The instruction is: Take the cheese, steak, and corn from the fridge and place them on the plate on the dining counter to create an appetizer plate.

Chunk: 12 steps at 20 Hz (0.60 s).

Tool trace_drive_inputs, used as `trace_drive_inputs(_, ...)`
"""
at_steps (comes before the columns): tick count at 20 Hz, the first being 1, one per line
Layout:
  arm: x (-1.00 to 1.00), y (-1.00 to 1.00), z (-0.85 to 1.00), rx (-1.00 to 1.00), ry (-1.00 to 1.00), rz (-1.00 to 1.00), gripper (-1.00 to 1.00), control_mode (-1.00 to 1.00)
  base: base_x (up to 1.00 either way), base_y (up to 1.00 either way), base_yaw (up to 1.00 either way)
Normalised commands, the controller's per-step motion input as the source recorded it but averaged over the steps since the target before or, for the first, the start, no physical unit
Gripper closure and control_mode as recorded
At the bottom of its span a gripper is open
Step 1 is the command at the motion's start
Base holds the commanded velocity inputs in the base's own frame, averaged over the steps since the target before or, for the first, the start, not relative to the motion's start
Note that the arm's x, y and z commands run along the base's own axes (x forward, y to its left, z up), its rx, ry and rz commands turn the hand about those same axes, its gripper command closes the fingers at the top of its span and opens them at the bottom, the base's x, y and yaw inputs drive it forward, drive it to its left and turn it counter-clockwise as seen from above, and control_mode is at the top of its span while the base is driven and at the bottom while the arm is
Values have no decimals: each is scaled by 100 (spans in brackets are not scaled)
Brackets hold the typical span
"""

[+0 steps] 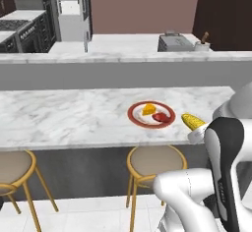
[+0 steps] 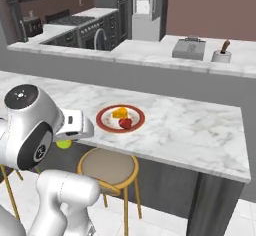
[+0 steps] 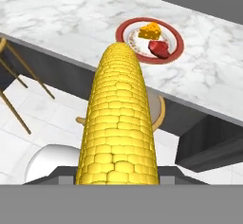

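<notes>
My pincer [image 3: 118, 171]: fingertips hidden behind the corn [image 3: 118, 128] it holds. Plate [image 1: 151, 114]: cheese [image 1: 148, 109], steak [image 1: 160, 117]. Marble surface [image 1: 64, 115]; stools [image 1: 155, 161] beneath; fridge [image 1: 74, 7] cropped behind.

Arm [image 1: 224, 167] showing glossy white rounded shells, dark grey joint bands; round grey cap [image 2: 21, 96] topping one joint.

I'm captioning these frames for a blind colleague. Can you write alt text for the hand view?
A yellow corn cob held in the robot's jaws runs up the middle of the picture, pointing toward a red-rimmed plate on a white marble counter. A cheese wedge and a dark-red steak already lie on the plate.
</notes>
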Motion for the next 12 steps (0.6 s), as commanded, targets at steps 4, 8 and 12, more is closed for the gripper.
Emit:
trace_drive_inputs(4, 0, 0, 0, 0, 0, 0, 100, 100, 84, 28, -26)
trace_drive_inputs(8, 0, 0, 0, 0, 0, 0, 100, 100, 83, 33, -23)
trace_drive_inputs(12, 0, 0, 0, 0, 0, 0, 100, 100, 69, 28, -20)
